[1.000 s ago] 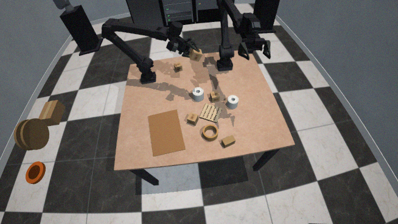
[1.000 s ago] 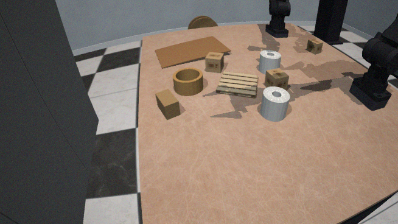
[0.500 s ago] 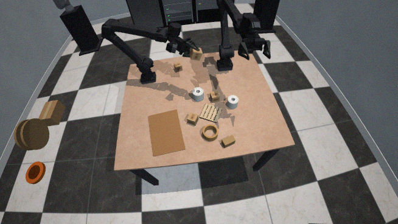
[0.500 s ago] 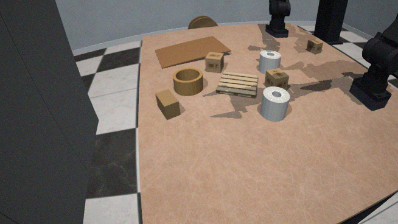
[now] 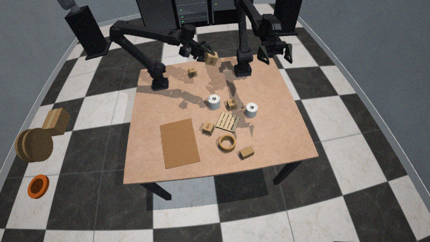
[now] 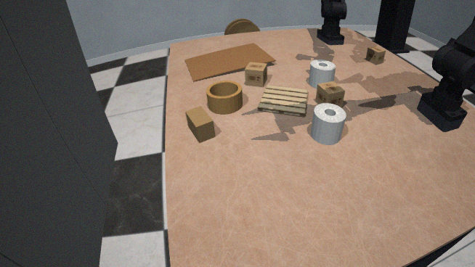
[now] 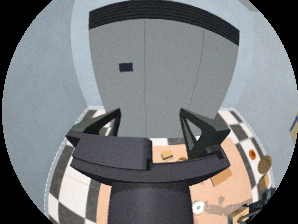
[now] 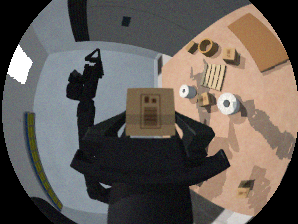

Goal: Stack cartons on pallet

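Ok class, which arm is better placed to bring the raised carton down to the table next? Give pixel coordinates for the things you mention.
The right, I'd judge: its end effector [image 5: 207,53] [image 8: 150,122] already grips the raised carton [image 5: 212,59] [image 8: 150,110]. The left end effector [image 5: 279,62] [image 7: 150,111] is open, holds nothing and hangs off to one side.

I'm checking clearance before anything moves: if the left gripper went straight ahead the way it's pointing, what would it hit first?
Probably the tall grey cabinet; it fills the view between the left gripper's open fingers. Depth is unclear, but nothing nearer shows in that line.
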Tool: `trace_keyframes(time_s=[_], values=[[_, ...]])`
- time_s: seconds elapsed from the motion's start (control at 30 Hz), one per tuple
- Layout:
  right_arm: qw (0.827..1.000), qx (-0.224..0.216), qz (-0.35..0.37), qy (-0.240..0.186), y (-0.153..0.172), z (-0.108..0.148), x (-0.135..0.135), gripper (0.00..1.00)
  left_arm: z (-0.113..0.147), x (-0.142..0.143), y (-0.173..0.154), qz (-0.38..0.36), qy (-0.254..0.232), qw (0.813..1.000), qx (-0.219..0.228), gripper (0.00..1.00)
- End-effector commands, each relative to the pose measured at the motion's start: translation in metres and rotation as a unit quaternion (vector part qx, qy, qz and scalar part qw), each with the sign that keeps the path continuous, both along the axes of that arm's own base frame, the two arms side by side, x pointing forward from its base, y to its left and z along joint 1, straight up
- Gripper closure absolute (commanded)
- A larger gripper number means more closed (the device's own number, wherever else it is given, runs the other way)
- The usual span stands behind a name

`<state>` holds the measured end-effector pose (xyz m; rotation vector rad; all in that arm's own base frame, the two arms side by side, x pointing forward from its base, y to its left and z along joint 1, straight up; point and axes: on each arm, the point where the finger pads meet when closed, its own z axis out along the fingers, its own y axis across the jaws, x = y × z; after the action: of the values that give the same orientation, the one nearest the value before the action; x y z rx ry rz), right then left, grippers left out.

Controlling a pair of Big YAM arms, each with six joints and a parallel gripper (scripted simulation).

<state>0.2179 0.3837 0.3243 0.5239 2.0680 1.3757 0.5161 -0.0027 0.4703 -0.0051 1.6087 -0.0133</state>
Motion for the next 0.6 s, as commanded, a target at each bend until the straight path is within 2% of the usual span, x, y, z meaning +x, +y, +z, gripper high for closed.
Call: trace_keyframes(time_s=[0.0, 0.03, 0.1, 0.13, 0.3, 0.4, 0.47, 0.57], values=[[0.999, 0.047, -0.007, -0.011, 0.002, 0.050, 0.005, 0.50, 0.040, -0.001, -0.006, -0.002, -0.020, 0.999, -0.026, 0.00], [0.999, 0.047, -0.007, -0.011, 0.002, 0.050, 0.005, 0.50, 0.045, -0.008, -0.007, -0.001, -0.018, 0.999, -0.043, 0.00], [0.999, 0.047, -0.007, -0.011, 0.002, 0.050, 0.005, 0.50, 0.038, -0.015, -0.013, 0.005, 0.010, 0.996, -0.086, 0.00], [1.000, 0.024, -0.002, -0.007, 0.004, 0.027, 0.003, 0.50, 0.034, -0.020, -0.016, 0.010, 0.028, 0.994, -0.109, 0.00], [1.000, 0.024, -0.002, -0.007, 0.004, 0.027, 0.003, 0.50, 0.015, -0.048, -0.032, 0.044, 0.119, 0.970, -0.206, 0.00], [1.000, 0.024, -0.002, -0.007, 0.004, 0.027, 0.003, 0.50, -0.001, -0.058, -0.041, 0.064, 0.171, 0.951, -0.251, 0.00], [1.000, 0.024, -0.002, -0.007, 0.004, 0.027, 0.003, 0.50, -0.001, -0.058, -0.041, 0.064, 0.171, 0.951, -0.251, 0.00], [1.000, 0.024, -0.002, -0.007, 0.004, 0.027, 0.003, 0.50, -0.012, -0.073, -0.051, 0.082, 0.222, 0.922, -0.307, 0.00]])
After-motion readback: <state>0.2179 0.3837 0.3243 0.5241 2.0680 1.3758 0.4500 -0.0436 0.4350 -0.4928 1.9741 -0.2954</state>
